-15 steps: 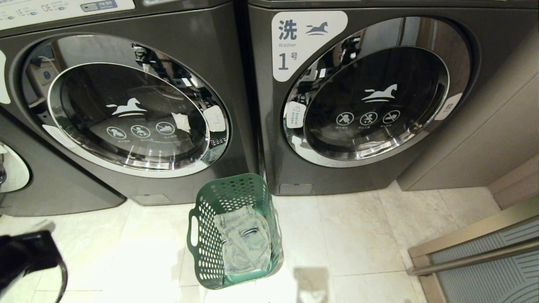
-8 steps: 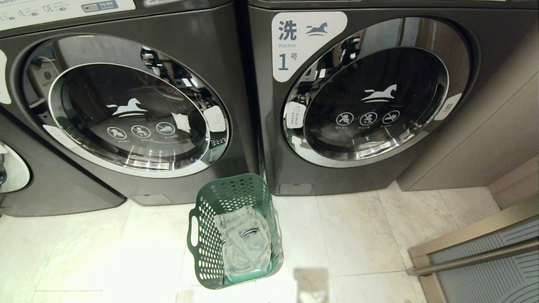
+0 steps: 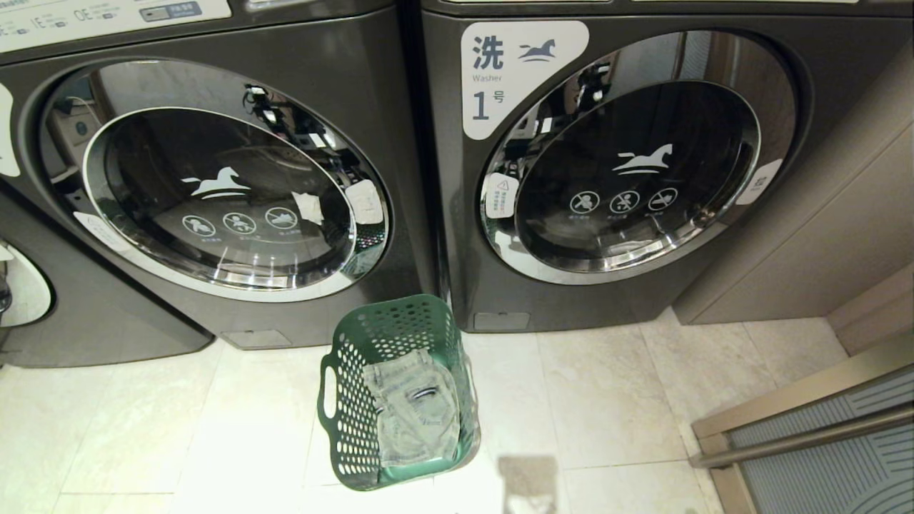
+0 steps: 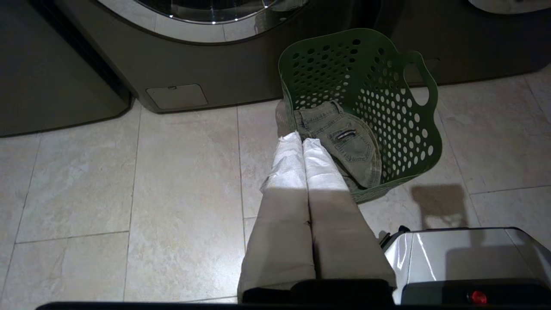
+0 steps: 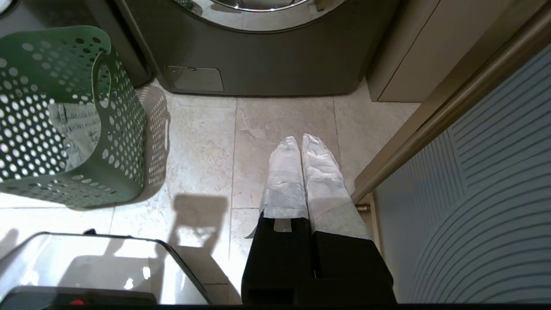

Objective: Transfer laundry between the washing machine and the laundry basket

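Laundry (image 3: pixel 414 410) lies flat on floor of laundry basket (image 3: pixel 335 421). Basket stands on tiled floor (image 3: pixel 607 400) before washing machine (image 3: pixel 214 178), door closed. Left tool (image 4: pixel 301 140) shut, empty, above floor beside basket. Right tool (image 5: pixel 300 142) shut, empty, over bare tile.

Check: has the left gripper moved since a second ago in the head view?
Yes. It left the head view's lower left corner, beside the laundry basket; the left gripper shows only in its wrist view.

Three washing machines (image 3: pixel 214 178), one laundry basket (image 3: pixel 357 400), one garment (image 3: pixel 414 407).
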You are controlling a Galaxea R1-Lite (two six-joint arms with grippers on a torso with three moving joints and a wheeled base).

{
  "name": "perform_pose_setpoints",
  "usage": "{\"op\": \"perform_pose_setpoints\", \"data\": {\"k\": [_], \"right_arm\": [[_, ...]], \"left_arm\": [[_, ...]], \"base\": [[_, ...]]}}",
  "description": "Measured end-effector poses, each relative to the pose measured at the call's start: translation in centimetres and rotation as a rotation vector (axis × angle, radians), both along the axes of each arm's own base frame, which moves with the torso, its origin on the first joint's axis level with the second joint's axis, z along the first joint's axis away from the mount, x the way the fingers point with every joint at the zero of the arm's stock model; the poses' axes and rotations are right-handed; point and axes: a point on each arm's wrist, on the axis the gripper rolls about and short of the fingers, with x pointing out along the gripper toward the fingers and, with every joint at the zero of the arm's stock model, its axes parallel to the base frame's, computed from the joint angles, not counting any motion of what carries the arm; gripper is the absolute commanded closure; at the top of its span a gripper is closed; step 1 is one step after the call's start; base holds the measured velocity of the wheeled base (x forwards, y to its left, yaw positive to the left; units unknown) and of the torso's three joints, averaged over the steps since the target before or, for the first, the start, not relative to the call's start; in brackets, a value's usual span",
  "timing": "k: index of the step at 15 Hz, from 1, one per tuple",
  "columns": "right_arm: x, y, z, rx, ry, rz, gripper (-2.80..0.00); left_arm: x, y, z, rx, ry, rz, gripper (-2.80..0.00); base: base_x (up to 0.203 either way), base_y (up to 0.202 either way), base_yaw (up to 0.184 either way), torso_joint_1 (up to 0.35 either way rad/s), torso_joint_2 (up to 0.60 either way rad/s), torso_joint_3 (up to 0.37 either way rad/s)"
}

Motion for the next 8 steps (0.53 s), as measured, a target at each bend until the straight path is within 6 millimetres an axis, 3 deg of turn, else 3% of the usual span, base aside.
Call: {"op": "perform_pose_setpoints", "data": {"k": [8], "right_arm": [[0.01,0.0,-0.07,-0.047,0.003,0.002,0.0]], "left_arm": [[-0.14,0.05,-0.07,-0.053,-0.023,0.02,0.0]], "base": [[0.0,0.0,0.0,0.0,0.0,0.0]]}}
